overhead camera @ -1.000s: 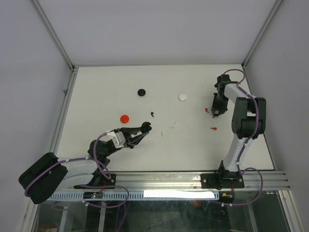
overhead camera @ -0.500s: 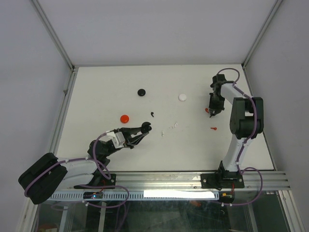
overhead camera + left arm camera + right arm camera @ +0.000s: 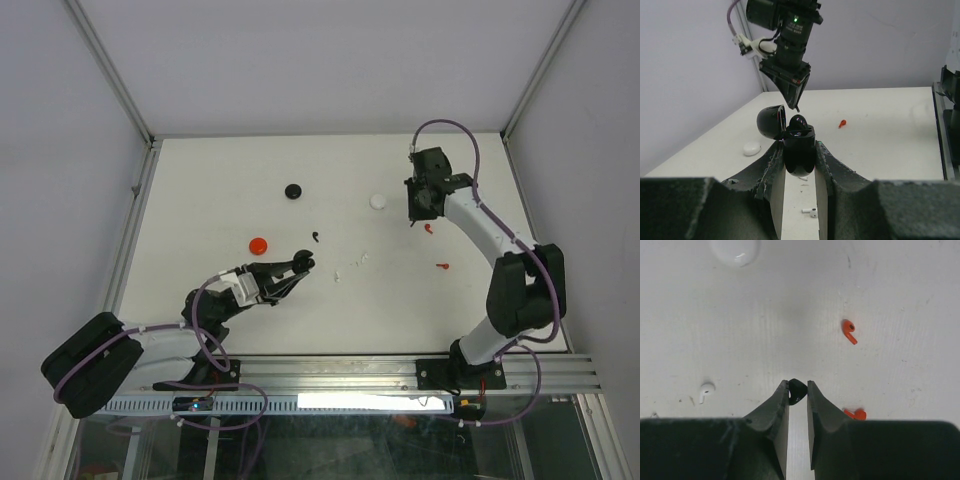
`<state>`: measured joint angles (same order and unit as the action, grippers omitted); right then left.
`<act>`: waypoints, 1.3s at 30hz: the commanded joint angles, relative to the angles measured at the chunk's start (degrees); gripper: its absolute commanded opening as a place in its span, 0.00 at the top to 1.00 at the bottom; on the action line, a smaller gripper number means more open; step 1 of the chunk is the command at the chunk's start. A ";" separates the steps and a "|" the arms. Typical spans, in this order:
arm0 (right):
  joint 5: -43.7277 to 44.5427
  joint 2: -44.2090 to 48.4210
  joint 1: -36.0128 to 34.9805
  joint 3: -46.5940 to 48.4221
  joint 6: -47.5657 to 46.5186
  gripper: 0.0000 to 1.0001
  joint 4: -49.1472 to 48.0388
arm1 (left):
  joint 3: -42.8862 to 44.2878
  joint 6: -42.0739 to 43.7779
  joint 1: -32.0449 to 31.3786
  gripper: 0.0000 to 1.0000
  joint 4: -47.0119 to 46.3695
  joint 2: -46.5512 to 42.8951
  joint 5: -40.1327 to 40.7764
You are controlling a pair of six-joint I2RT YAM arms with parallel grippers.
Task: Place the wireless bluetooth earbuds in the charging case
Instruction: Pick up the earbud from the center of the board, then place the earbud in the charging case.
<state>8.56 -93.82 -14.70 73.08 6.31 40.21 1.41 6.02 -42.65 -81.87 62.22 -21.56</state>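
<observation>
- Your left pincer is raised at the near left of the table. It is clamped on a black charging case, one finger on each side.
- The case stands upright in that grip, its lid swung open to the left. Something dark and rounded shows at its mouth; you can't tell what it is.
- A red disc lies just far-left of that pincer, apart from it.
- A black disc lies farther back, well apart from the red one.
- A black earbud lies loose on the table, just far-right of the held case.
- Two white earbuds lie near the middle, close together and right of the case.
- A white disc lies far of centre, just left of your right arm's wrist.
- Your right pincer hangs above the table on the far right, tips pointing down. The fingers are closed almost together, pinching a small black bud at the tips.
- From the left wrist view, those tips hang beyond and above the open case, not touching it.
- A red earbud lies on the table just right of the right pincer's tips.
- A second red earbud lies nearer to you, apart from the first.
</observation>
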 commanded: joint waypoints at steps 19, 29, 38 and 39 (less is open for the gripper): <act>-2.43 35.44 -27.91 -9.91 -11.51 0.96 -21.04 | 7.57 -2.77 0.14 0.99 -9.63 9.76 -1.12; -6.52 40.32 -37.46 -13.66 -14.83 0.95 -29.44 | 10.60 -8.19 0.14 1.00 -10.49 11.65 -1.70; -3.78 39.19 -45.40 -15.81 -19.22 0.95 -33.90 | 10.81 -13.19 0.16 1.00 -11.47 10.56 -1.73; -3.28 38.89 -46.35 -15.86 -19.72 0.95 -34.00 | 10.73 -13.49 0.16 1.00 -11.46 10.29 -1.73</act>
<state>3.64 -54.59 -58.35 57.25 -10.04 12.16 10.79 -3.29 -42.65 -83.42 73.84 -22.63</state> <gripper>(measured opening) 0.184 0.260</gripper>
